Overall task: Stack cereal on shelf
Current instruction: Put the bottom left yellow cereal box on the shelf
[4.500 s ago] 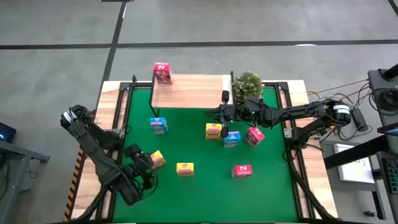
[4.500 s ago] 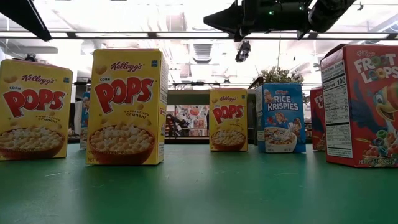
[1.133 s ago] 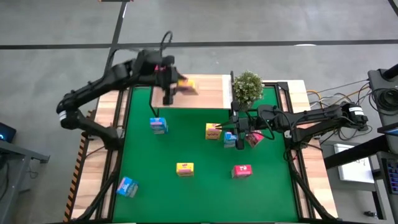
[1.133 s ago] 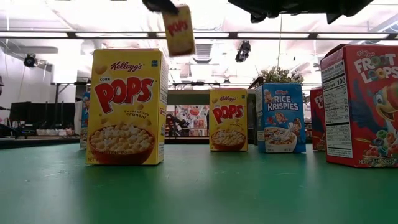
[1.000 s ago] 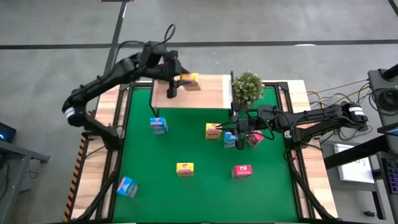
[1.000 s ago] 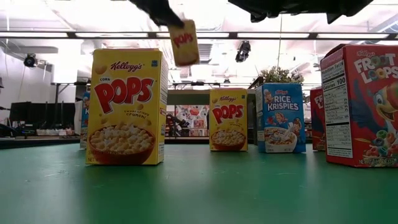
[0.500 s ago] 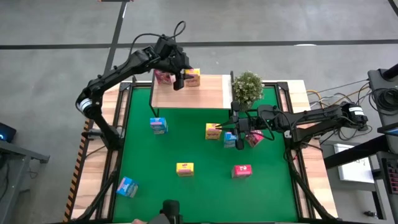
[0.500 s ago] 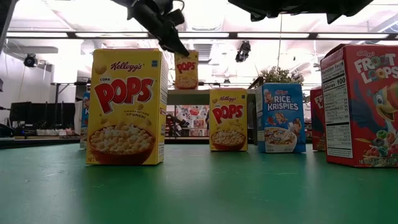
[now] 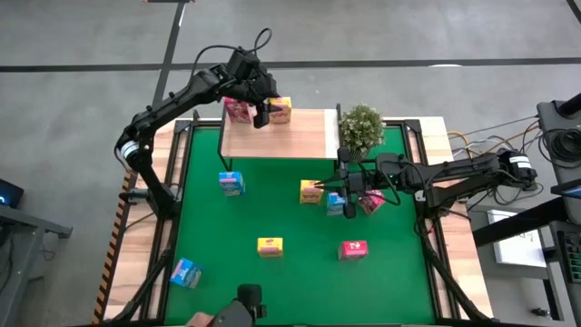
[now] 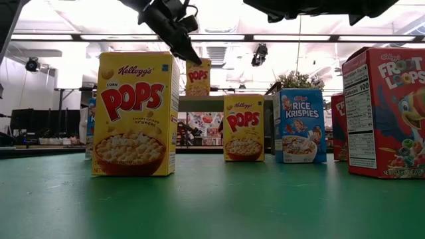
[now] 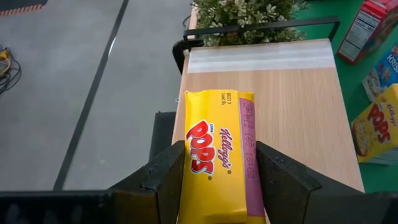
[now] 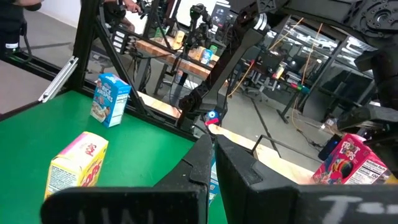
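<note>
A yellow cereal box (image 9: 280,110) stands upright at the light-wood shelf (image 9: 290,141), next to a pink-red box (image 9: 238,111), with my left gripper (image 11: 221,152) shut on it. Low view: box (image 10: 198,76), gripper (image 10: 187,52). Several more boxes stand on the green table: blue (image 9: 231,183), yellow (image 9: 270,246), pink-red (image 9: 353,249), blue (image 9: 185,272). My right gripper (image 9: 340,186) hangs shut over a yellow (image 9: 311,192), a blue (image 9: 337,203) and a pink-red box (image 9: 370,202), touching none. My left gripper pinches the yellow box between its two fingers (image 11: 165,177), one on each broad face, close under the box's top face (image 11: 217,143). The fingers slant down from the table's left side. The box is upright, its bottom at the shelf board; whether it rests there I cannot tell.
A small potted plant (image 9: 361,127) stands at the shelf's right end. The shelf board is bare to the right of the yellow box. A dark object and part of a person (image 9: 238,309) show at the table's near edge.
My left gripper has carried the yellow box up and toward the table's far edge. The box, tilted and above the shelf a second ago, now stands upright at the board beside the pink-red box. The gripper stays shut on it.
</note>
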`<move>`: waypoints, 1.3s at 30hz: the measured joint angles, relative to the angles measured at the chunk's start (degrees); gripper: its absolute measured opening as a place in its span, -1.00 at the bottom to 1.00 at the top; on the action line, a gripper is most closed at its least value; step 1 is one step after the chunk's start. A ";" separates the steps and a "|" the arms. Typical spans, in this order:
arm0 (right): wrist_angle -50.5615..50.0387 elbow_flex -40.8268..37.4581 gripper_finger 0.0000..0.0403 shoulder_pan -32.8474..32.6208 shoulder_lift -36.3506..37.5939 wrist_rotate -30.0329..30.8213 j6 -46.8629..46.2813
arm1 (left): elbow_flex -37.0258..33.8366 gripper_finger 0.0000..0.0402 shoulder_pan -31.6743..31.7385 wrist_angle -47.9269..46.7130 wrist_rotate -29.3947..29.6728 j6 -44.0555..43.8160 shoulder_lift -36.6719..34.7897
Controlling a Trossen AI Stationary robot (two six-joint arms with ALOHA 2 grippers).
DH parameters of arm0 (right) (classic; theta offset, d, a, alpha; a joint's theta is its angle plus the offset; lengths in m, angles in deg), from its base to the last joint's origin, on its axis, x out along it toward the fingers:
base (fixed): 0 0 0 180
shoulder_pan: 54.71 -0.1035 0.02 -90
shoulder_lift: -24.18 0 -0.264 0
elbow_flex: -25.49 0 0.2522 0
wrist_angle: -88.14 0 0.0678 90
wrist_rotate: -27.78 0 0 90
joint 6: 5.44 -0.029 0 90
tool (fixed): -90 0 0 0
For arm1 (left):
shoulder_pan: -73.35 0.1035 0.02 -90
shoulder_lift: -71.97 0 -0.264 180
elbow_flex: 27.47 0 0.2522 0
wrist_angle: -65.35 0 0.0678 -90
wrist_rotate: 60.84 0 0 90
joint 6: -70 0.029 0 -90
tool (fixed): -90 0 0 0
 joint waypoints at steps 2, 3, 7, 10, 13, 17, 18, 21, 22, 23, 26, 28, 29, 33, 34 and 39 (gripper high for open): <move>0.00 0.00 -0.94 0.00 0.00 0.00 0.00 | -0.04 -0.19 0.11 0.00 0.02 0.69 0.00; 0.01 0.00 -0.94 0.00 0.00 0.00 0.00 | -0.07 -0.19 0.09 0.07 0.02 0.78 0.00; 0.01 0.00 -0.94 0.00 0.00 0.00 0.00 | -0.07 -0.19 0.29 0.92 0.01 0.89 0.00; 0.03 0.00 -0.94 0.00 0.00 0.01 0.00 | -0.07 -0.19 0.44 1.40 -0.27 0.84 0.54; 0.03 0.00 -0.94 0.00 0.00 0.02 0.00 | -0.11 -0.19 0.72 1.29 -0.39 0.76 1.70; 0.01 0.00 -0.94 0.00 0.00 0.02 0.00 | -0.11 -0.17 1.05 1.57 -0.46 0.87 2.72; 0.01 0.00 -0.94 0.00 0.00 0.03 0.00 | -0.11 -0.16 1.10 1.57 -0.46 0.87 2.95; 0.01 0.00 -0.94 0.00 0.00 0.04 0.02 | -0.12 -0.09 1.38 1.23 -0.44 0.89 3.26; 0.01 0.00 -0.94 0.00 0.00 0.04 0.06 | -0.13 -0.06 1.41 1.23 -0.42 0.89 3.26; 0.01 0.00 -0.94 0.00 0.00 0.04 0.11 | -0.13 -0.03 1.45 1.29 -0.42 0.89 3.23; 0.01 0.00 -0.94 0.00 0.00 0.04 0.18 | -0.13 0.06 1.55 1.27 -0.42 0.89 3.23; -0.01 0.00 -0.94 0.00 0.00 0.04 0.20 | -0.13 0.11 1.57 1.29 -0.42 0.90 3.23; 0.01 0.00 -0.94 0.00 0.00 0.04 0.18 | -0.13 0.13 1.57 1.35 -0.42 0.89 3.22; 0.01 0.00 -0.94 0.00 0.00 0.06 0.17 | 0.83 0.20 1.57 0.73 -0.42 0.91 3.19; 0.00 0.00 -0.94 0.00 0.00 0.07 0.17 | 1.41 0.20 1.57 0.65 -0.40 0.91 3.13; 0.01 0.00 -0.94 0.00 0.00 0.07 0.20 | 6.19 0.20 1.49 -3.07 -0.40 1.13 2.99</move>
